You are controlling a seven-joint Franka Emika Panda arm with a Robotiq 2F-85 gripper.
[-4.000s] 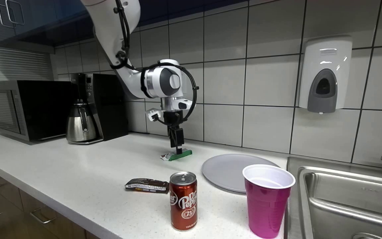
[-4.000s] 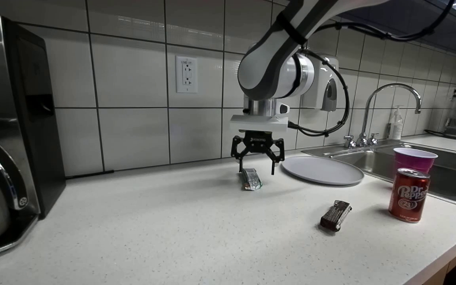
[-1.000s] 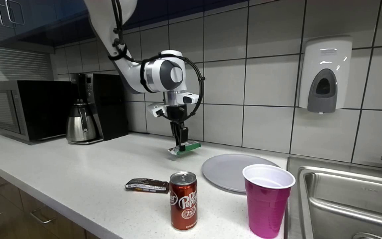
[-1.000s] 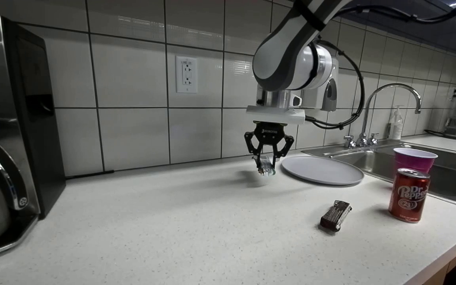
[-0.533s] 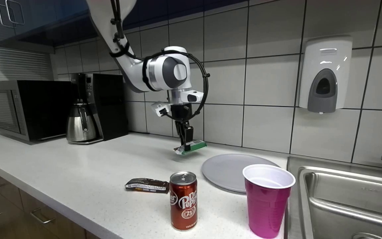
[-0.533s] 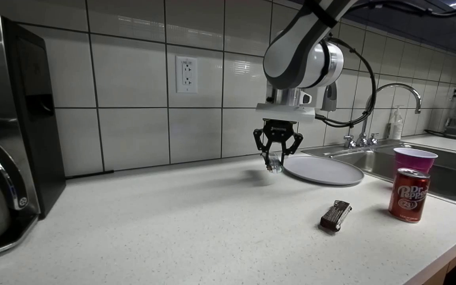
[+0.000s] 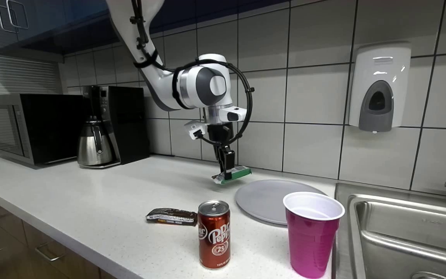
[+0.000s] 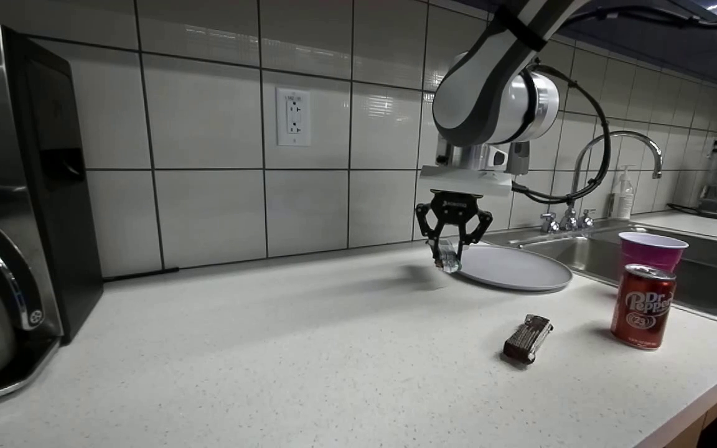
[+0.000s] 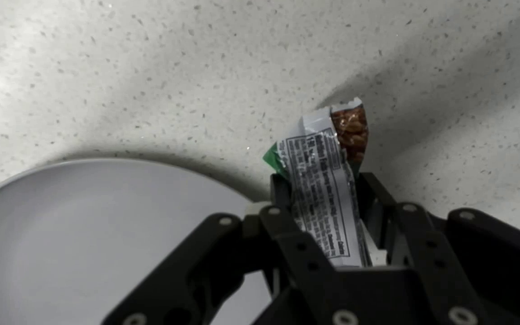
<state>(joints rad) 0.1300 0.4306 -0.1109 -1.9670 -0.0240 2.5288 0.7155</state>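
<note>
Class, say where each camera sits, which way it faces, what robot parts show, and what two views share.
An exterior view: near the sink, facing the wall and microwave; arm and jaws show.
An exterior view: near the coffee maker, facing the wall and sink; arm and jaws show.
Wrist view: at the arm's end, looking down at the gripped bar; only jaws show.
Both exterior views share the can, cup and plate.

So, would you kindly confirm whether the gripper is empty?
No, in the wrist view the gripper has the green-and-white bar pinched between its fingers.
</note>
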